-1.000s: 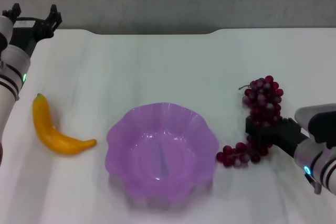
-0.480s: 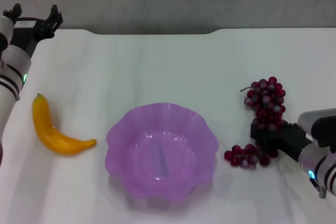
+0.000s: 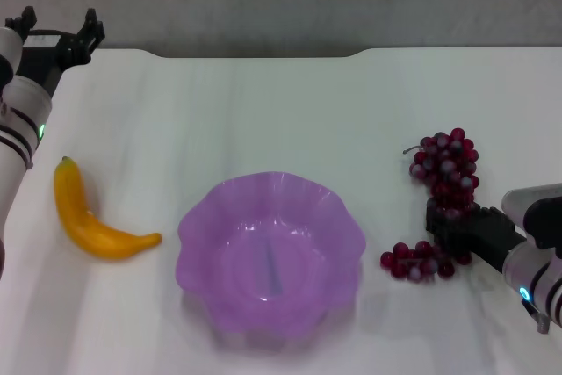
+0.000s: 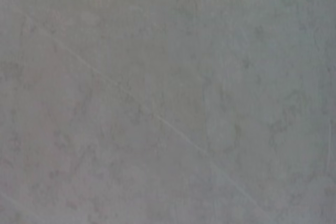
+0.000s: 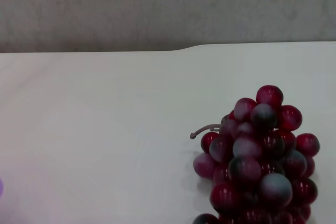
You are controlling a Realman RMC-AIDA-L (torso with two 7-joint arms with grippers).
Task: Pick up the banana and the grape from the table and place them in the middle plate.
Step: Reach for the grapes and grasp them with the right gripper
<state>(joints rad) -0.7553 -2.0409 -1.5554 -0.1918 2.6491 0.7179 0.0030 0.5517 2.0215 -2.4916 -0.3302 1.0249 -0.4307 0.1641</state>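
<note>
My right claw (image 3: 442, 224) is down on the grape (image 3: 442, 186) at the right side of the worktop (image 3: 263, 111), sitting right over the narrow middle of the bunch where the fat upper cluster meets the little trailing string of berries. The dark fingers cover that part, and from the head view I honestly can't tell if they're pinching it or just resting spread around it. The bunch lies on the worktop, stem (image 3: 410, 149) poking out toward the far left of the cluster, and its lower tail ends near the middle plate (image 3: 270, 256) without touching the rim.

My right wrist view shows the top of the grape (image 5: 257, 156) at the lower right, glossy red-purple berries with the thin stem (image 5: 202, 129) curling off one side, white worktop (image 5: 105, 129) behind it and a grey wall past the far edge.

The middle plate sits front and centre, purple and wavy-rimmed, with nothing in it. The banana (image 3: 88, 217) is off to its left, flat on the worktop, its tip pointing at the plate but clear of it.

My left claw (image 3: 57, 28) is parked up at the far left corner of the worktop, fingers spread, well away from the banana. Its wrist view shows only a plain grey surface.
</note>
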